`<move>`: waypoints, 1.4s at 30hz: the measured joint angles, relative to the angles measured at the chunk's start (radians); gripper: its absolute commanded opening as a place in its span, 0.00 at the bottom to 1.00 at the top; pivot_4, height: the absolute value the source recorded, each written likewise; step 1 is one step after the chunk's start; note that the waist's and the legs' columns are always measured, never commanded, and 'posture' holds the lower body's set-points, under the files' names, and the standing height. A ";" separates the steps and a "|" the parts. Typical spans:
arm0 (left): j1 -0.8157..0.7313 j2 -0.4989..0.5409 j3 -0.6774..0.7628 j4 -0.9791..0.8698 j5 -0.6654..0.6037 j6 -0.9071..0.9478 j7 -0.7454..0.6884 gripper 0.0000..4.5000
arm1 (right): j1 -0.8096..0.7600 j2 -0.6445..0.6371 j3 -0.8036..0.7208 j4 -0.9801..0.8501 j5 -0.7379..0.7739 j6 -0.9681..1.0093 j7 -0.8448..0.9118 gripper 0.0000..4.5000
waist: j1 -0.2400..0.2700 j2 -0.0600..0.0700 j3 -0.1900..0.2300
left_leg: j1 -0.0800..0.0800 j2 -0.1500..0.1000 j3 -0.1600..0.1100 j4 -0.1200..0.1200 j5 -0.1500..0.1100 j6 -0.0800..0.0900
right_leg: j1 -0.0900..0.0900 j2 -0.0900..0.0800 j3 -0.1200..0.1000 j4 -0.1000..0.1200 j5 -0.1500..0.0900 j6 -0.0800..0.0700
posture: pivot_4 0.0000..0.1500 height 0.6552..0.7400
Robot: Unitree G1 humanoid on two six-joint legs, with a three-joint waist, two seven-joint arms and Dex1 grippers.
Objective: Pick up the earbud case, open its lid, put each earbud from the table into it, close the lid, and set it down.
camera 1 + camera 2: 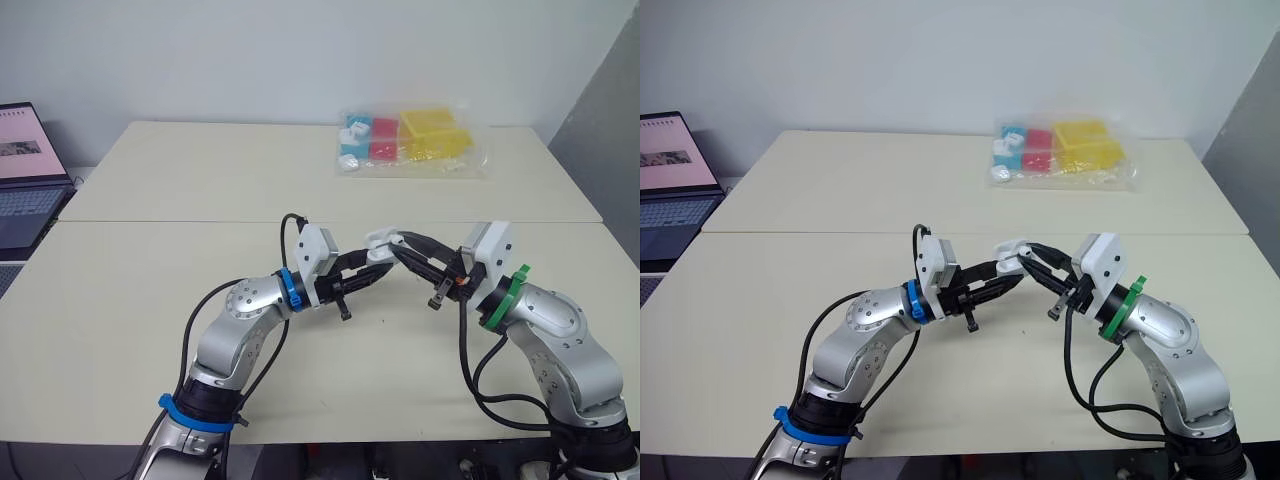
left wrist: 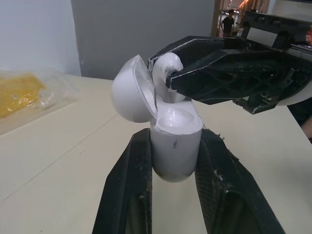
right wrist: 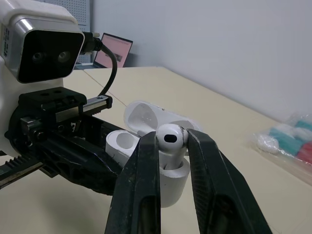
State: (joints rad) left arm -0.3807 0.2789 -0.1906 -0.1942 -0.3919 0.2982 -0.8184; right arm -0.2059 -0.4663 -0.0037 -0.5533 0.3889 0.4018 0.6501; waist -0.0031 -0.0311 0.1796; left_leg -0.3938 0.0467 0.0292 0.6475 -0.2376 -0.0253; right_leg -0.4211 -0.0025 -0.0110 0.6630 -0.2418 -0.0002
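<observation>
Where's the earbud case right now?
Head views: the earbud case is above the near table's middle, lid open, in the left pincer, the right pincer holding an earbud at its opening.

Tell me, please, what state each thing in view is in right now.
earbud case: lid open, held above the table, one socket empty.
earbud: gripped, lowered partway into the case.
left tool: shut on the case body.
right tool: shut on the earbud.
laptop: open, screen lit.
plastic bag: lying flat, coloured boxes inside.
</observation>
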 measured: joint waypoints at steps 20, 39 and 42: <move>0.061 0.039 0.012 0.058 0.066 -0.126 -0.002 0.18 | 0.052 -0.433 -0.340 -0.119 0.389 0.385 0.089 0.74 | 0.002 0.000 0.000 | 0.000 0.000 0.000 -0.001 0.000 0.000 | 0.000 0.000 0.000 -0.001 0.000 0.000 | 1.00 0.95; 0.067 0.090 0.042 0.088 0.080 -0.181 -0.065 0.18 | -0.173 0.003 0.041 0.196 -0.030 0.621 -0.544 0.74 | 0.001 -0.002 -0.001 | -0.006 0.000 0.001 -0.001 0.000 0.000 | -0.004 -0.001 0.001 -0.005 0.000 0.000 | 1.00 0.95; 0.068 0.090 0.042 0.087 0.080 -0.181 -0.066 0.18 | -0.173 0.069 0.051 0.250 -0.063 0.592 -0.563 0.74 | 0.000 -0.002 -0.001 | -0.005 0.000 0.000 -0.001 0.000 0.000 | -0.004 0.000 0.000 -0.003 0.000 0.000 | 1.00 0.95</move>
State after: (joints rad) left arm -0.3124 0.3688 -0.1488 -0.1068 -0.3118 0.1173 -0.8840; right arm -0.3792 -0.3973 0.0470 -0.3032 0.3259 0.9943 0.0872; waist -0.0028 -0.0332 0.1784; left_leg -0.3988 0.0471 0.0296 0.6463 -0.2377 -0.0252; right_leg -0.4250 -0.0027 -0.0109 0.6605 -0.2418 0.0000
